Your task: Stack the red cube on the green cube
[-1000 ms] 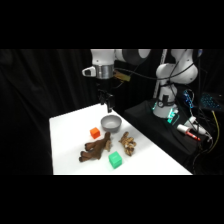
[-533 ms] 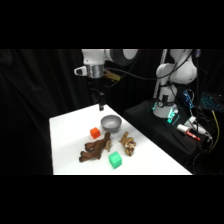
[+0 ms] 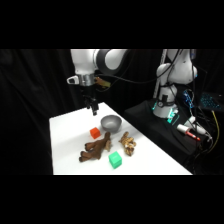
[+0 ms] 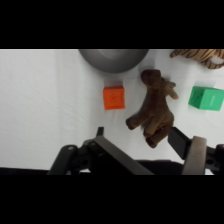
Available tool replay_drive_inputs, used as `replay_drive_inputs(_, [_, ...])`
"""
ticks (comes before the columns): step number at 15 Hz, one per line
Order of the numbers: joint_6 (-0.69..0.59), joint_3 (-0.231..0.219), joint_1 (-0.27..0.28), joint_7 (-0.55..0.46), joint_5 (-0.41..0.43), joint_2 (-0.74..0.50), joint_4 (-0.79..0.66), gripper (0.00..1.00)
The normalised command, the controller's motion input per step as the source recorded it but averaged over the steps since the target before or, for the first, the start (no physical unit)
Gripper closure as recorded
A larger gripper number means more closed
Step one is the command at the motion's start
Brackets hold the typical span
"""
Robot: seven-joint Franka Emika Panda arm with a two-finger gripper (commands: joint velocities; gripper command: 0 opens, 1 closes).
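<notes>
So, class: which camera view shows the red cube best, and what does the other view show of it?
The wrist view: the red cube is seen from above, unobstructed, between the grey bowl and the brown toy. In the side view it is only a small spot beside the bowl, below the gripper.

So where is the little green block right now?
In the side view the green cube sits on the table's near part, apart from the red cube, with the brown toy between them and the tan toy just behind it.

Gripper (image 3: 93, 111) hangs above table (image 3: 65, 145) near far edge. Below: red cube (image 3: 94, 132) just beside grey bowl (image 3: 110, 123). Brown toy (image 3: 95, 149) mid-table, green cube (image 3: 115, 160) toward near edge, tan toy (image 3: 127, 143) beside it.
</notes>
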Motion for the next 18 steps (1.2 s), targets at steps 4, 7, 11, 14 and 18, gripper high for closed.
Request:
replay_drive_inputs(4, [0.05,0.057,-0.123,-0.27,0.144,0.35,0.35,0.00])
replay_drive_inputs(7, [0.05,0.088,-0.137,-0.24,0.139,0.29,0.30,0.00])
replay_drive_inputs(11, [0.11,0.112,-0.124,-0.21,0.137,0.25,0.23,0.00])
replay_drive_inputs(14, [0.16,0.118,-0.122,-0.20,0.129,0.19,0.13,0.00])
replay_drive_inputs(18, [0.16,0.113,-0.139,-0.22,0.128,0.14,0.07,0.00])
